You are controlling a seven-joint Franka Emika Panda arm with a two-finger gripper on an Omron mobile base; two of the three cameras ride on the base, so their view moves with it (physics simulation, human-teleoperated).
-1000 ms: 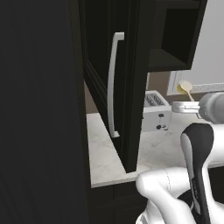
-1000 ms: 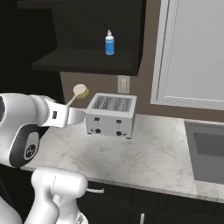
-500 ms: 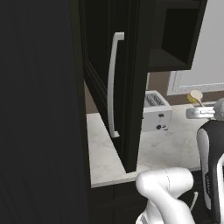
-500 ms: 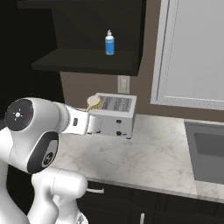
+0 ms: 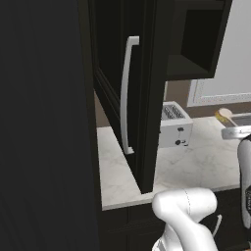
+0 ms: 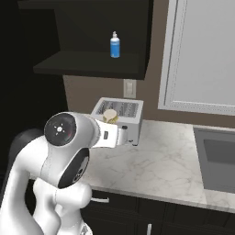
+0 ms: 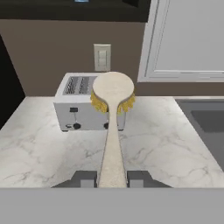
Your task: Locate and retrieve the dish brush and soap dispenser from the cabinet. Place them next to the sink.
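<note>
My gripper (image 7: 112, 178) is shut on the thin light handle of the dish brush (image 7: 113, 89), whose round tan head points away from the hand, above the counter and in front of the toaster. The brush head (image 6: 110, 115) shows just over my forearm in the right base view, and at the right edge of the left base view as the dish brush (image 5: 225, 114). The blue soap dispenser (image 6: 114, 46) stands upright on the open black cabinet's shelf (image 6: 92, 64). The cabinet door (image 5: 142, 73) hangs open with its curved bar handle (image 5: 125, 98). The dark sink (image 6: 218, 158) lies to the right.
A silver-white toaster (image 6: 120, 111) sits on the marble counter (image 6: 156, 160) under the shelf, with a wall outlet (image 7: 102, 57) behind it. A pale framed panel (image 6: 202, 55) rises behind the sink. The open door's edge (image 5: 147, 181) juts over the counter's left part.
The arm has swung to the right with the brush in its grip, from left of the toaster to in front of it. The soap dispenser has stayed on the shelf.
</note>
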